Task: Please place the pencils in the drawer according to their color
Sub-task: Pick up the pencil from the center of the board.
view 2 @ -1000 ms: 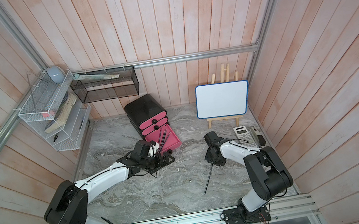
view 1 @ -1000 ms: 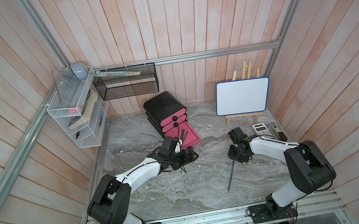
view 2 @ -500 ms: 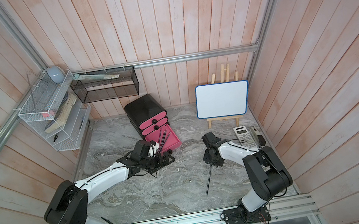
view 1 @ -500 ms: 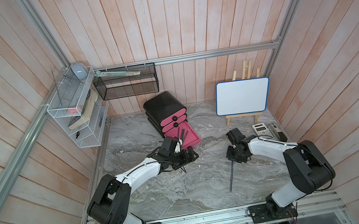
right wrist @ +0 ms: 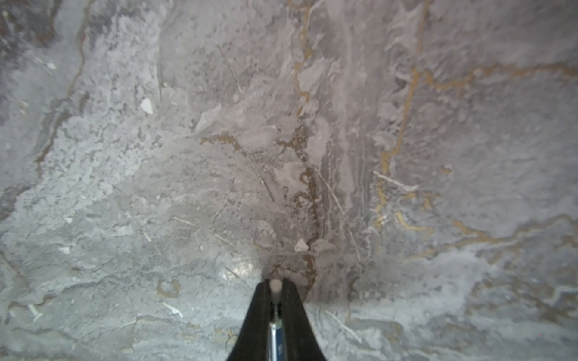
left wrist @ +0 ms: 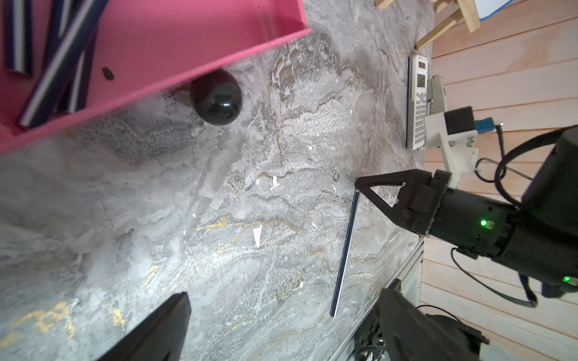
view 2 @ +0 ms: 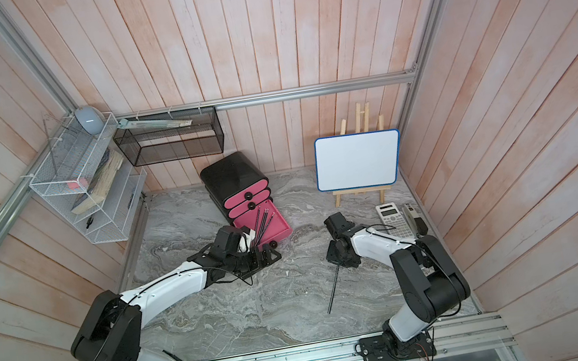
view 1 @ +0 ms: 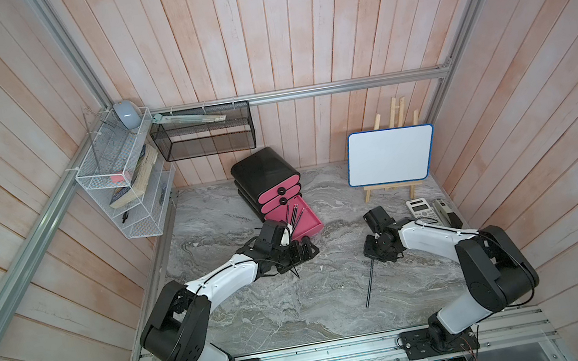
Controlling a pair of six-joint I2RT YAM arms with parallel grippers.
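Both top views hang high over the near edge and look steeply down toward the far wall [view 1: 296, 33]. They take in the whole marble tabletop [view 1: 299, 312] and share nearly everything, with only a slight sideways offset between them.

The left wrist camera sits low, left of centre, and looks across to the right. With the top views it shares the open pink drawer [left wrist: 187, 31], the calculator [left wrist: 417, 103], the pencil [left wrist: 345, 253] and the right gripper [left wrist: 359, 185].

The right wrist camera is very close to the marble. Its picture is soft, and it seems to face almost straight down past its fingertips [right wrist: 259, 300].
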